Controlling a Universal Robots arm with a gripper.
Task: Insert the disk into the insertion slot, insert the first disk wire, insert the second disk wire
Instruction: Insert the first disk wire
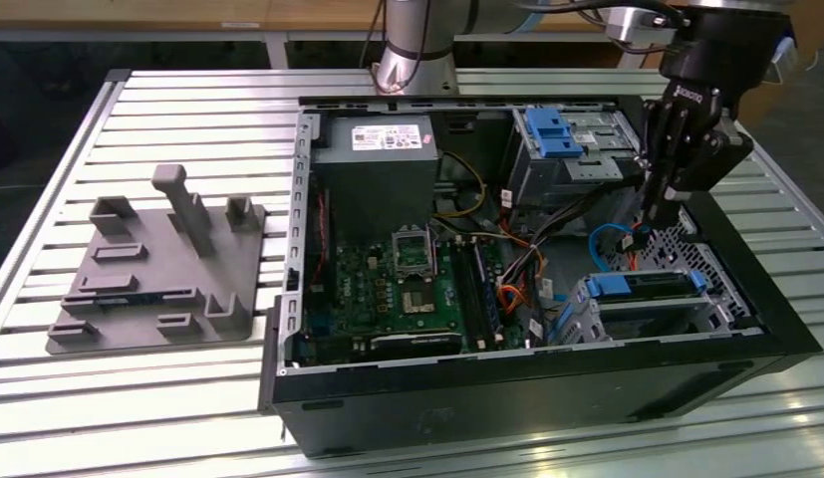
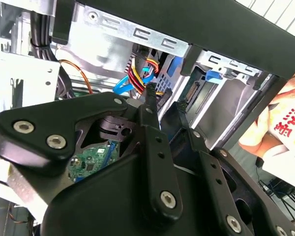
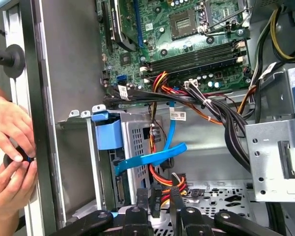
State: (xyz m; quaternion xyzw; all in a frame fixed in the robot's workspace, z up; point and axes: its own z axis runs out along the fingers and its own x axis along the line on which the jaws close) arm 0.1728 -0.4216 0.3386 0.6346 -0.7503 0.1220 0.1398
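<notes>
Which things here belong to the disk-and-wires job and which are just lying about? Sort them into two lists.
Job:
gripper, up at about the case's rim
disk, in the insertion slot
blue flat wire by the gripper, likely a disk wire

Lying about:
grey fixture plate on the table
taller bay with blue bracket
power supply
motherboard

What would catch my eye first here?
An open computer case sits on the slatted table, its green motherboard exposed. The black gripper is over it at the exterior view's right, near the blue-framed disk. In the first wrist view, a person's hands are at the case's edge.
</notes>
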